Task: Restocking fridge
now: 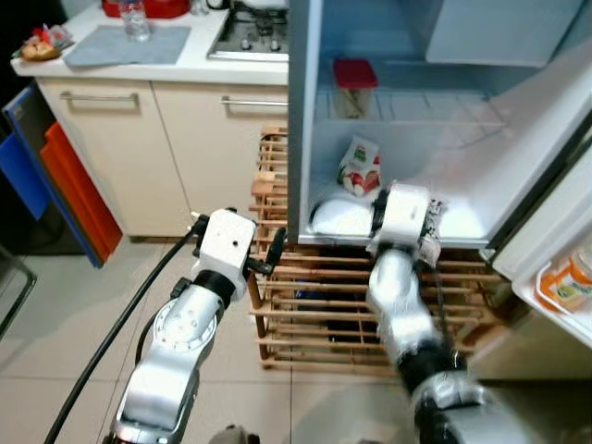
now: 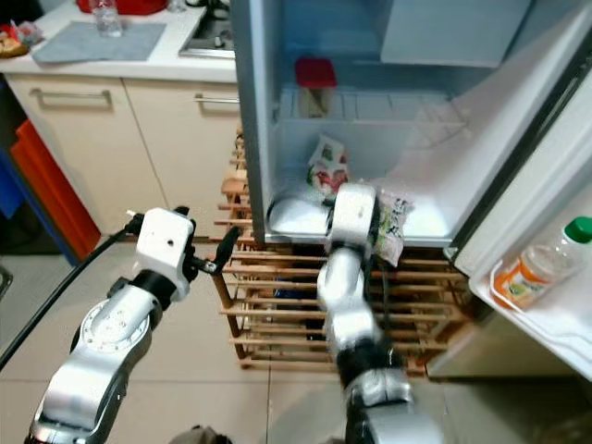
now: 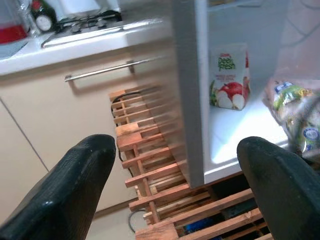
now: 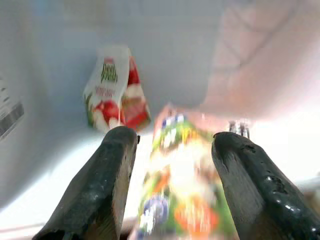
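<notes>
Straddling a crinkly plastic salad bag (image 4: 182,185) on the fridge floor (image 1: 462,217) — right end effector (image 4: 175,180), black fingers spread.

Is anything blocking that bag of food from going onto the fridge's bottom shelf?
Nothing visible does. The right tool has the colourful plastic food bag over the white bottom shelf; the red-and-white juice carton stands behind, to the robot's left.

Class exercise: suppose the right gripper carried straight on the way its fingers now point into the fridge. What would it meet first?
Most likely the salad bag, which lies directly between the open fingers of the right gripper on the fridge floor. The juice carton stands further back and off to one side. Depth is blurred, so this is a judgement.
</notes>
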Controlling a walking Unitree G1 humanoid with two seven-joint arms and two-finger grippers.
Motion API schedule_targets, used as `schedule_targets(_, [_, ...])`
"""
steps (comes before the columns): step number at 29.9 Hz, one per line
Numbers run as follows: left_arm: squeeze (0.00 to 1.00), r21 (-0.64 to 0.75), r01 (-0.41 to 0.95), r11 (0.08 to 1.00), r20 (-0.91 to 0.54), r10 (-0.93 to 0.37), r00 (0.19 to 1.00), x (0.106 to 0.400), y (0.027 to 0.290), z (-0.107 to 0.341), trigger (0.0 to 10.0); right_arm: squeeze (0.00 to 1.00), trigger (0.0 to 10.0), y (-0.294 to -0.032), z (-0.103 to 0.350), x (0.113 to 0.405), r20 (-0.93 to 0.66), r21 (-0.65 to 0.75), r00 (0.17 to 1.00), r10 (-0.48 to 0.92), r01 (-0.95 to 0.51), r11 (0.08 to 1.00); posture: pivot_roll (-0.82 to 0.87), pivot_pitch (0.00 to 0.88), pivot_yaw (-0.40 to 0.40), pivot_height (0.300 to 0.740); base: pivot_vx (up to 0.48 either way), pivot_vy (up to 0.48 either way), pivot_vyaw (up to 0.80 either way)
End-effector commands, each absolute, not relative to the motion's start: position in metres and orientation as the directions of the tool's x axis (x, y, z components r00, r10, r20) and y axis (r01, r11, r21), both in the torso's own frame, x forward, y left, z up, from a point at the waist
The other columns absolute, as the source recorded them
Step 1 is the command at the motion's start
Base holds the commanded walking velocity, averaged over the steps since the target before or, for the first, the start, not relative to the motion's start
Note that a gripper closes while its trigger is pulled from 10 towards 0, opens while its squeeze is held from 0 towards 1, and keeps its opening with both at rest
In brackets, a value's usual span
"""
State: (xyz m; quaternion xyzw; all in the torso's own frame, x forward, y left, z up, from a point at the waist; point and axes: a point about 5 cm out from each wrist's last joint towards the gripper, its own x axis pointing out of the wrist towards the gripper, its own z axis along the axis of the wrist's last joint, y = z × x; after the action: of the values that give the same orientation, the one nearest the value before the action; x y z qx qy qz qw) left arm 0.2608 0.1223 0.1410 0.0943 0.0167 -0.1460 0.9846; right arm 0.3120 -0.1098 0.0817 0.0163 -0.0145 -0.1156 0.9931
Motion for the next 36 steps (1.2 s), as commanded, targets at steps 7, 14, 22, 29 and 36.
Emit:
schedule_targets(7, [0.0, 0.111, 0.243, 0.964, -0.052, -0.239, 0.97, 0.245, 0.141, 0.138, 10.0, 0.0, 10.0, -0.153, 0.079, 0.244, 0.005, -0.042, 0.985, -0.171, 0.171, 0.984, -0.01, 0.0, 0.035, 0.74, 0.0, 0.0, 0.0])
schedule_targets(14, [0.0, 0.085, 0.255, 0.963, -0.001, -0.256, 0.967, 0.27, 0.132, 0.148, 10.0, 0.0, 10.0, -0.148, 0.09, 0.256, 0.004, -0.038, 0.99, -0.14, 0.14, 0.989, -0.03, 0.0, 0.043, 0.74, 0.384, 0.0, 0.0])
schedule_targets(22, [0.0, 0.099, 0.282, 0.954, -0.007, -0.282, 0.959, 0.274, 0.13, 0.147, 10.0, 0.0, 10.0, -0.136, 0.095, 0.259, 0.029, -0.088, 0.999, -0.034, 0.036, 0.995, -0.03, 0.0, 0.046, 0.74, 0.335, 0.0, -0.1])
schedule_targets(29, [0.0, 0.105, 0.297, 0.949, -0.006, -0.298, 0.955, 0.279, 0.126, 0.144, 10.0, 0.0, 10.0, -0.129, 0.091, 0.254, -0.004, -0.078, 0.999, 0.046, -0.047, 0.996, -0.05, 0.0, 0.043, 0.74, 0.0, 0.0, -0.62])
schedule_targets(36, [0.0, 0.1, 0.301, 0.948, 0.001, -0.303, 0.953, 0.28, 0.125, 0.144, 10.0, 0.05, 10.0, -0.133, 0.088, 0.26, -0.046, -0.079, 0.999, 0.022, -0.026, 0.997, -0.05, 0.0, 0.041, 0.74, 0.0, 0.0, 0.15])
